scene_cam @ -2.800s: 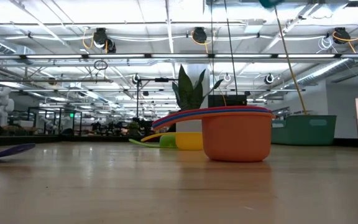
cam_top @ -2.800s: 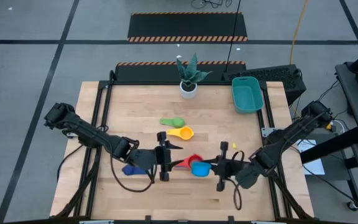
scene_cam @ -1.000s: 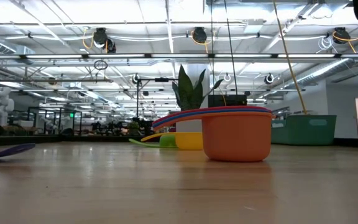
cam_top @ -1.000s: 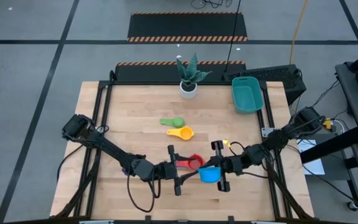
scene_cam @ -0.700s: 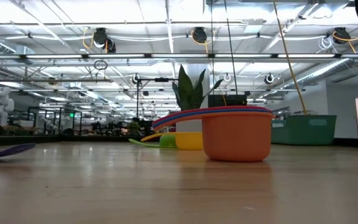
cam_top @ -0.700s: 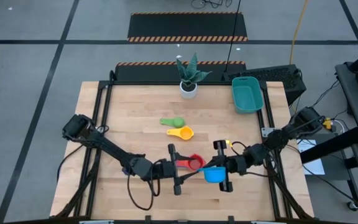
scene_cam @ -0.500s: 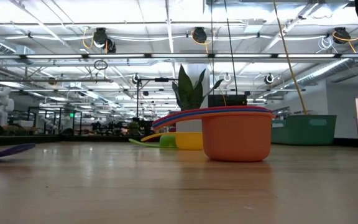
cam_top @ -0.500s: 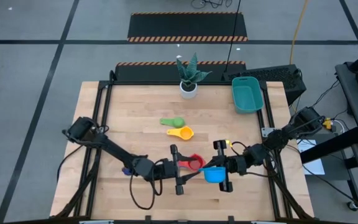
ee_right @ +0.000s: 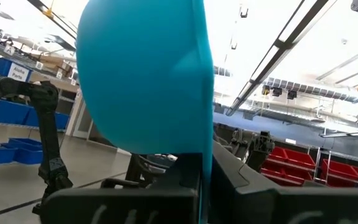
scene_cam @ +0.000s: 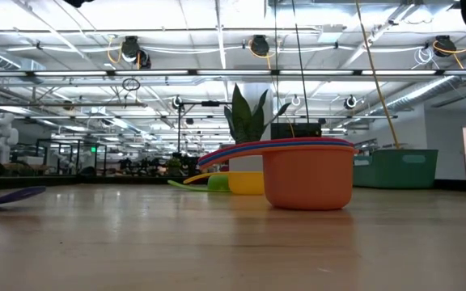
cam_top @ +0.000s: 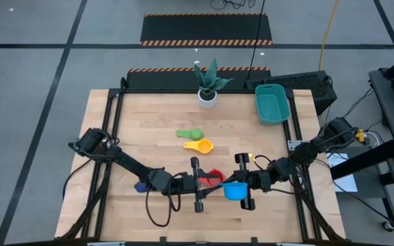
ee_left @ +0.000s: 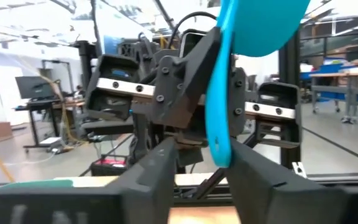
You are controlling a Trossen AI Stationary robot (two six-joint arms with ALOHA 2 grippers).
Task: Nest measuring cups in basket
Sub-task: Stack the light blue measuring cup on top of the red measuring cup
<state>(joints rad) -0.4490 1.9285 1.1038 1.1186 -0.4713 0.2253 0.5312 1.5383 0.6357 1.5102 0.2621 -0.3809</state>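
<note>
The basket (cam_top: 272,104) at two o'clock holds no cups. The right gripper (cam_top: 241,190) clenches the light blue cup (cam_top: 234,191); whether the left gripper (cam_top: 198,186) grips is unclear.

- The basket (cam_top: 271,104) stood at the table's (cam_top: 142,123) far right corner, with the potted plant (cam_top: 208,83) to its left.
- Two measuring cups (cam_top: 194,139) lay mid-table.
- Nearer the front, both grippers met over another cup (cam_top: 234,191).

two dark arms (cam_top: 125,160), blk cables, silver plates
</note>
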